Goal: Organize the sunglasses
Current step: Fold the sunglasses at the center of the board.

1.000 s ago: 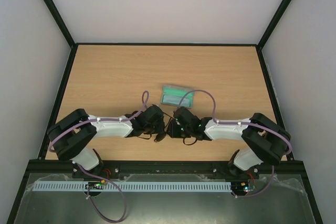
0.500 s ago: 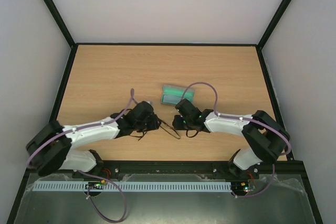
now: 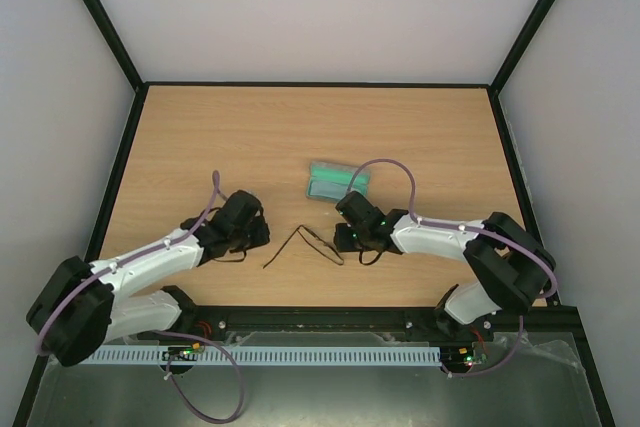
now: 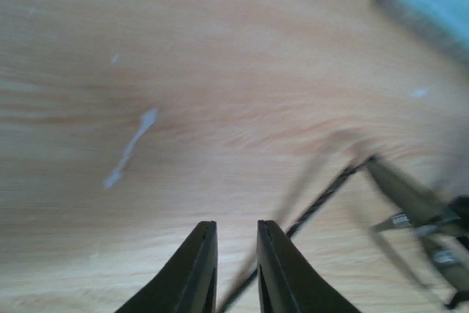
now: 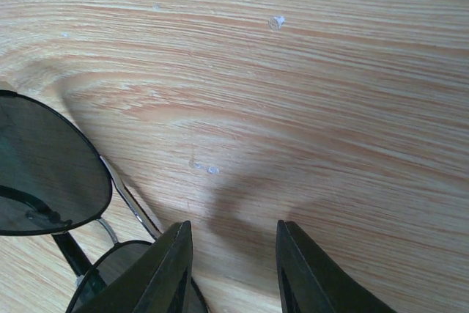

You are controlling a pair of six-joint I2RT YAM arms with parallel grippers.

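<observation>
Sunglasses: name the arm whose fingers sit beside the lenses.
The right arm's fingers: the dark lenses of the small black sunglasses lie beside them. The left arm's fingers are near only a thin temple.

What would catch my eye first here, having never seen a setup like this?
A pair of black sunglasses lies unfolded near the front of a wooden table, one thin arm splayed out to the side. Two white robot arms reach in from either side, the left gripper and right gripper flanking the sunglasses. Just behind sits a small open case with green lining.
</observation>
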